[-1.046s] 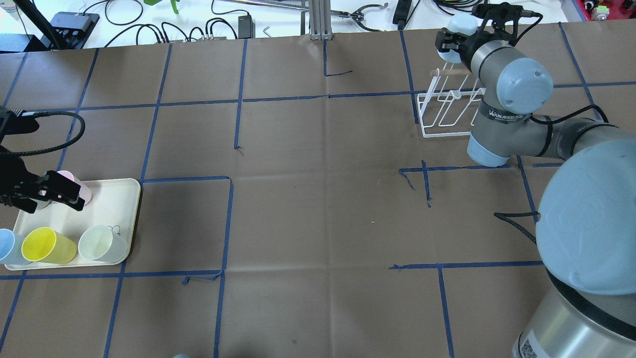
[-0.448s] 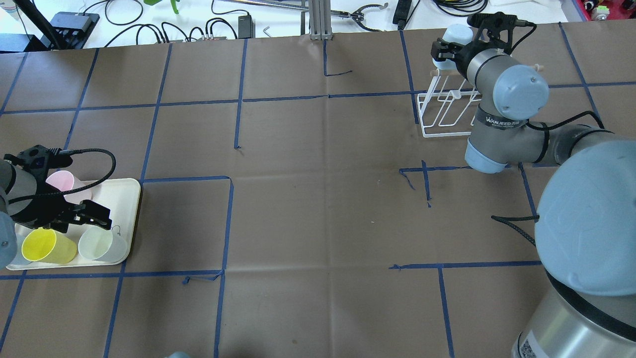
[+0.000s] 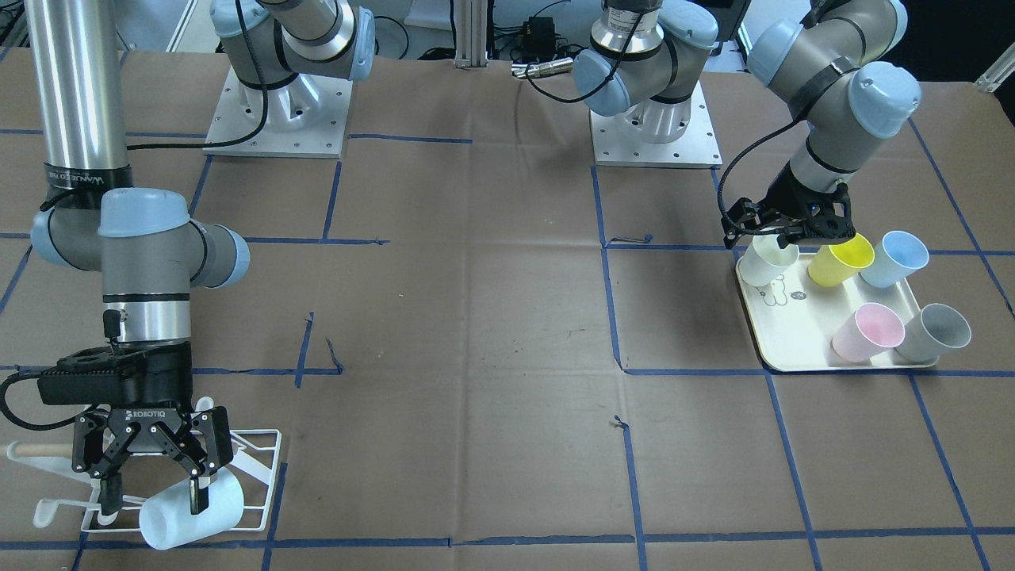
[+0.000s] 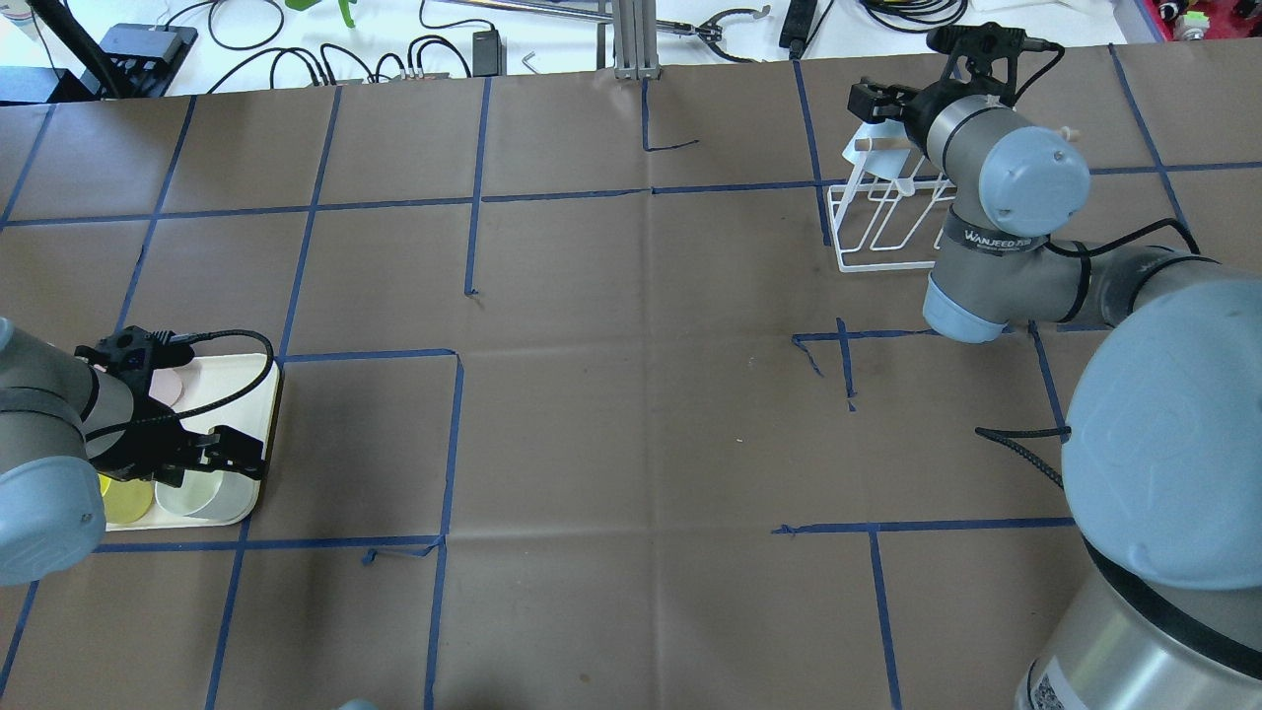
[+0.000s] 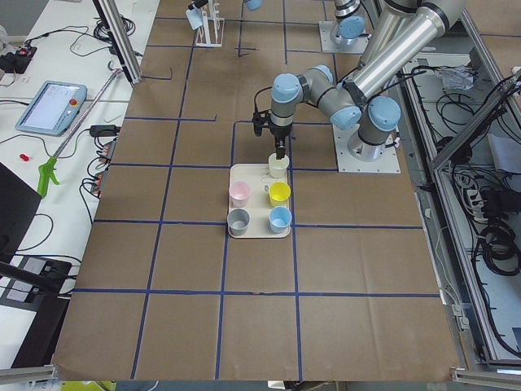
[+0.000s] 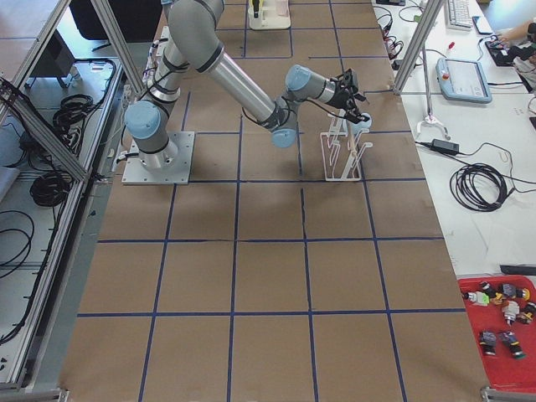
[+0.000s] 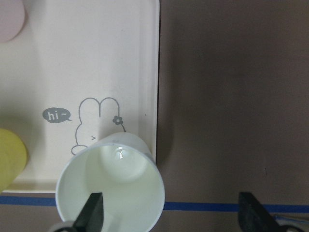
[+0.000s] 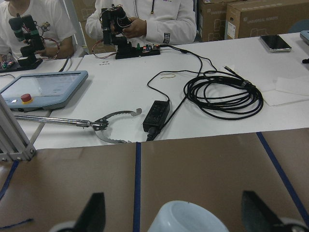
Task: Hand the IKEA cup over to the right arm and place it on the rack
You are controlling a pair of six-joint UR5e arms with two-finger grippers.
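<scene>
Worktop: brown paper sheeting (image 4: pixel 611 394) ruled by blue tape lines is covering the whole surface; cables and a teach pendant are lying on the white bench beyond it.
Right claw: the black two-finger claw (image 3: pixel 155 476) of the silver-grey right arm (image 3: pixel 147 262) is pointing mostly sideways, tilted a little down, over the white wire cup rack (image 3: pixel 254 468), fingers spread, not clamped.
Task cup: the pale blue plastic cup (image 3: pixel 193 510) is sitting tilted on the rack's front prongs, between the spread fingers.
Left claw: the other black claw (image 3: pixel 793 230) is hanging, fingers apart, above the pale mint cup (image 7: pixel 111 188) on the cream rabbit-printed tray (image 7: pixel 87 58); one finger is over the cup's mouth.
Doing it well: the right claw should probably lift straight up, clear of prongs and rim, so the cup is not dragged off.
</scene>
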